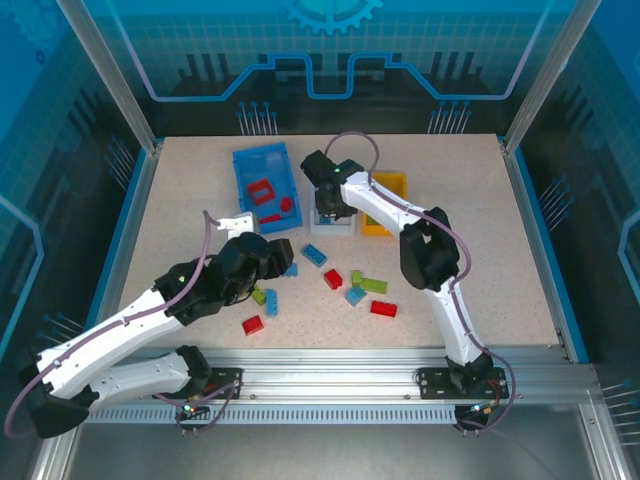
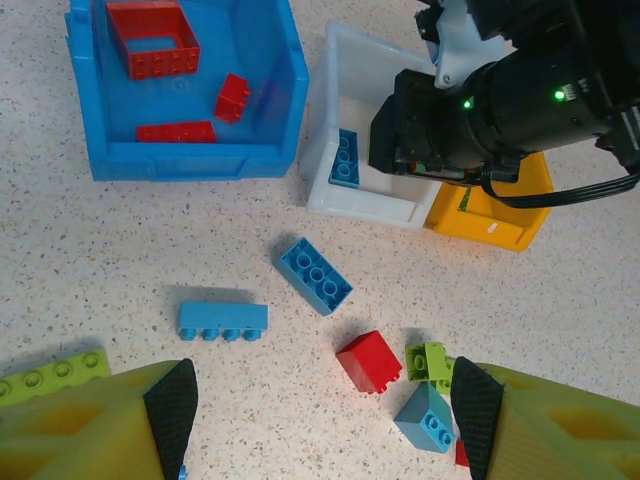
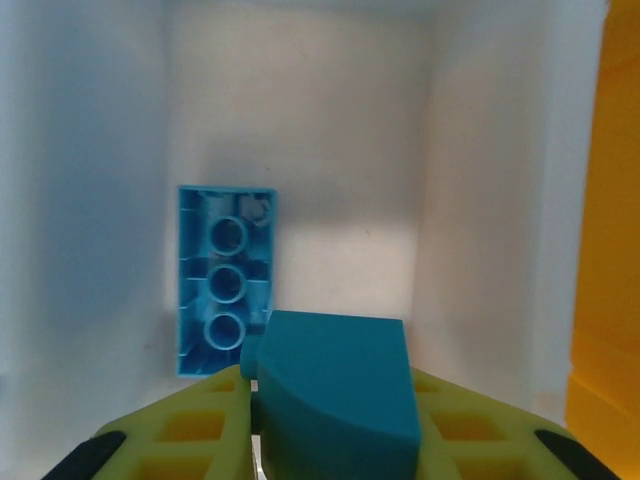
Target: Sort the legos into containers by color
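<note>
While the right gripper point(image 3: 335, 440) hangs over the white bin point(image 3: 300, 120), its jaws are clamped on a blue brick point(image 3: 335, 385), close to a second blue brick point(image 3: 226, 280) lying on the bin's floor. The left gripper point(image 2: 325, 410) hovers with its jaws spread wide and empty above loose legos point(image 2: 315, 275) on the table point(image 2: 100, 260), among them blue, red and lime green. Red bricks point(image 2: 152, 38) lie in the blue bin point(image 2: 190, 160). The orange-yellow bin point(image 2: 500, 225) touches the white one's side.
</note>
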Robot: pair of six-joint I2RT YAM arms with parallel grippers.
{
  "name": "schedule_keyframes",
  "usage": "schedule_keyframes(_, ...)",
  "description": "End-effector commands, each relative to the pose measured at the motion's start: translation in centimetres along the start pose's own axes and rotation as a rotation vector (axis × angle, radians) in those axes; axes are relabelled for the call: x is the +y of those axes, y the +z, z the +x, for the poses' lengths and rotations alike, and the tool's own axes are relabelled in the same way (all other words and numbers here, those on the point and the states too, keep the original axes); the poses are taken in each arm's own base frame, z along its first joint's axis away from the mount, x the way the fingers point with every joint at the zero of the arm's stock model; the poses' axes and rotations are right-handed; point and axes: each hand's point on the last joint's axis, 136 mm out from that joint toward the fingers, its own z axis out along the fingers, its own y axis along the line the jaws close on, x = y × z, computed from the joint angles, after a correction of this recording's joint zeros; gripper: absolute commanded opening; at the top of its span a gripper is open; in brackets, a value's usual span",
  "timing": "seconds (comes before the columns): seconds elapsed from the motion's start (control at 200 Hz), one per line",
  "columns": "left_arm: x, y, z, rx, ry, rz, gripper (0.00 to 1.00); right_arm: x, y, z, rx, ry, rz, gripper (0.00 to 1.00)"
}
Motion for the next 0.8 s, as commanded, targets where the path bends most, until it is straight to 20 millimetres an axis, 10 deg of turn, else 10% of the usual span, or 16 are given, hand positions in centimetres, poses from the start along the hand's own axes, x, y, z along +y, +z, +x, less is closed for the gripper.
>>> schedule_keyframes(0.0, 0.5, -0.1, -0.2, -0.003, 0.02, -0.024, 0.72, -1.2, 0.9, 0.7, 0.057, 0.025, 0.055, 0.33)
schedule_keyframes(0.385, 1.1, 0.7, 1.2, 0.034, 0.035, -0.039, 0.72, 0.9, -1.3, 0.3, 0.014, 0.014, -0.017, 0.55)
schedule_keyframes(0.795, 7.8, 1.3, 8.8, 0.305, 0.0, -0.318, 0.71, 1.4, -13.2, -0.2, -0.256, -0.026, -0.185, 0.55)
